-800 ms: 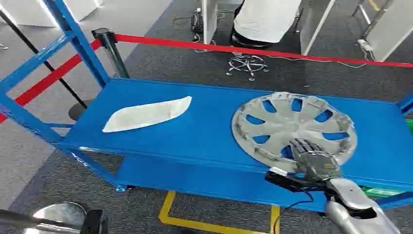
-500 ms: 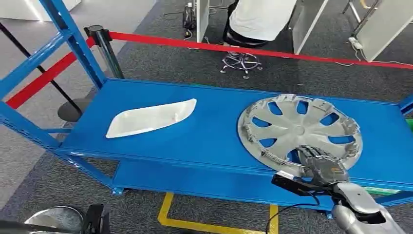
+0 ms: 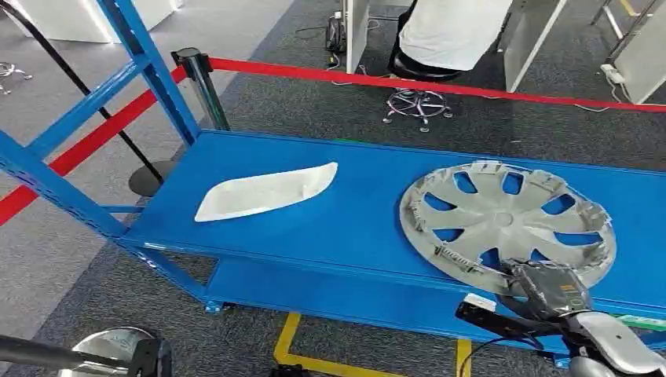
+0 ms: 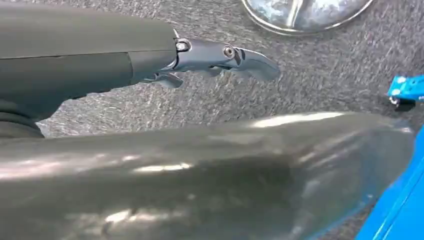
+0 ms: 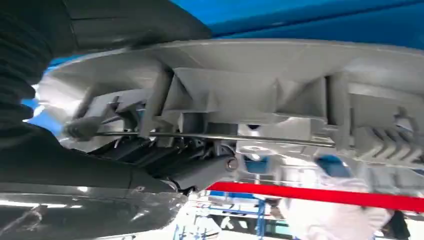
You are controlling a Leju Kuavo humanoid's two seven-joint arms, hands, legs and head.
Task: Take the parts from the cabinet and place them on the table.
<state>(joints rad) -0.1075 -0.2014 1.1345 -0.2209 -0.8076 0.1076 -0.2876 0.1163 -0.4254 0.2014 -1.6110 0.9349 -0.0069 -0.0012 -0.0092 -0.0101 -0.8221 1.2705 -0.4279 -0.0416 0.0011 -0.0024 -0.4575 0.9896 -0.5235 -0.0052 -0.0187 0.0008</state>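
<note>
While gripped, hubcap [image 3: 506,220] lies on blue shelf, near rim under right hand [image 3: 550,287].

Roped-off workshop: blue rack [image 3: 259,236], red barrier [image 3: 440,85].

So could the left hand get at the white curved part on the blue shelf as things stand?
Probably yes, after a big reach. The white curved part lies on the blue shelf, with nothing over or beside it. But the left hand hangs low over the carpet, holding nothing.
</note>
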